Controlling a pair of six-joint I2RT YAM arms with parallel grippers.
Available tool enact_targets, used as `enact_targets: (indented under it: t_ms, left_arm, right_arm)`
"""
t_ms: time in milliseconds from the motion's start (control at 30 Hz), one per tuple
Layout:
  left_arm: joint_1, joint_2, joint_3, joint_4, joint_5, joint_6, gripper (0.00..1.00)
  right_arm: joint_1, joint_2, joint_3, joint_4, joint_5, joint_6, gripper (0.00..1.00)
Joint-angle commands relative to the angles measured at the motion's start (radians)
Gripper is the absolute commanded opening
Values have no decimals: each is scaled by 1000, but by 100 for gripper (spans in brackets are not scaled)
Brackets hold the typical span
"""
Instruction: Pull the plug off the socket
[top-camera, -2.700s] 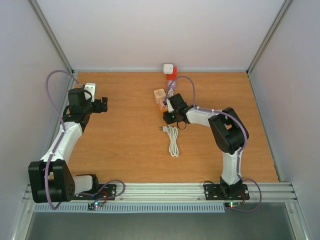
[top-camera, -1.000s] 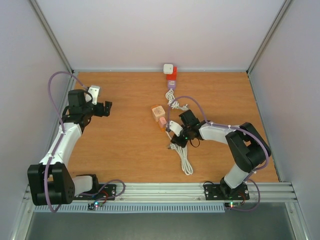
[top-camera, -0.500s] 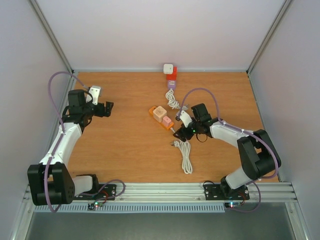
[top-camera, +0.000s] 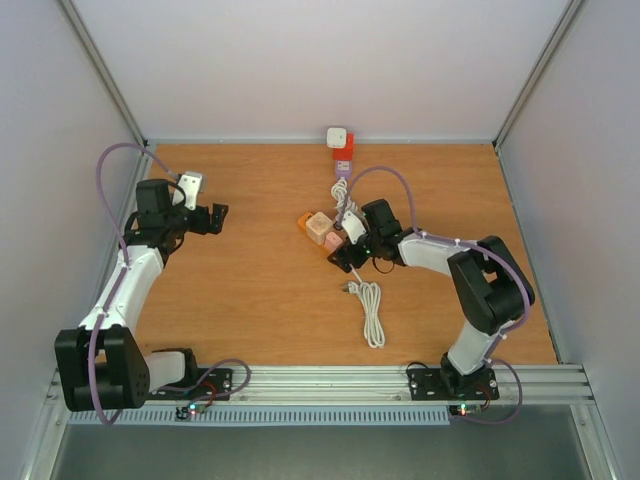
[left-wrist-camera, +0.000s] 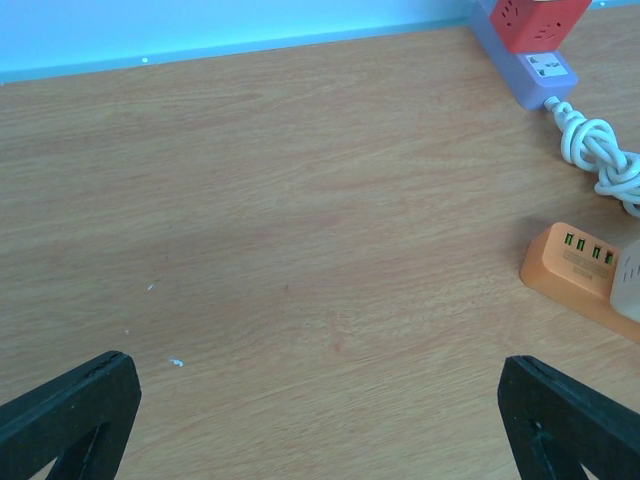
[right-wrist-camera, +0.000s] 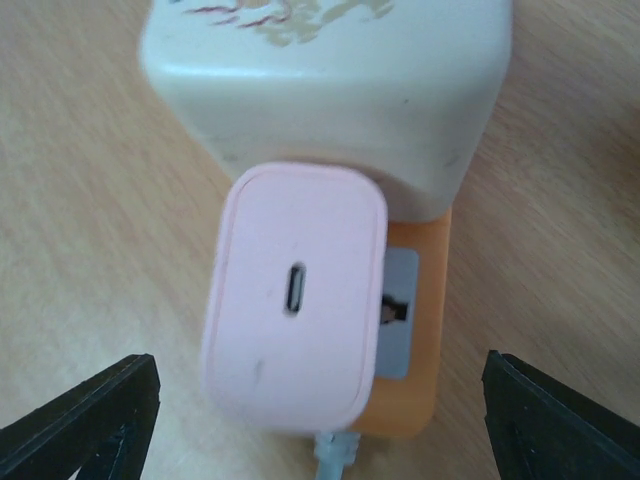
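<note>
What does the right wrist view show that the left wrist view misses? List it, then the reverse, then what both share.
Right wrist only: the pink plug seated in the orange power strip, a small port in its face. Left wrist only: the red socket cube on a purple strip, the knotted white cord, and the orange strip's USB ports. Both: the orange strip, the cream cube adapter (just an edge in the left wrist view), the wooden table, and each camera's own black fingertips set wide apart at the bottom corners.
</note>
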Motion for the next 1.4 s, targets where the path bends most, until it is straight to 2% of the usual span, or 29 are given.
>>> enact_targets:
  t_ms: [0,233,400,567,700,900,1133,1367]
  left_arm:
    - [-4,-29,4,33,12,22,100]
    - [-4,-37,-1,34,10,25,100]
    - [-4,-40,-1,30,3,33,100]
    - [-4,-50,-12,35,4,40,100]
    - [-4,-60,-26,27,31,54,100]
    - [-4,-123,-93,-12,182,207,100]
    - [-4,-190,-162,-146,318,469,100]
    - [-15,-200,-206,-414,524,864,100]
  right_arm:
    - [18,70,63,57,63,30,87]
    - [43,146,111,84,54,15,71]
    - [67,161,112,87,69,-2,55]
    - [91,151,95,85,76,-17,46]
    - [135,122,62,79,73,-38,42]
    - [216,95,27,24,20,-81,40]
    - [298,79,16,-58,-47,-151,38]
    - [335,73,-6,-63,-125,-197,37]
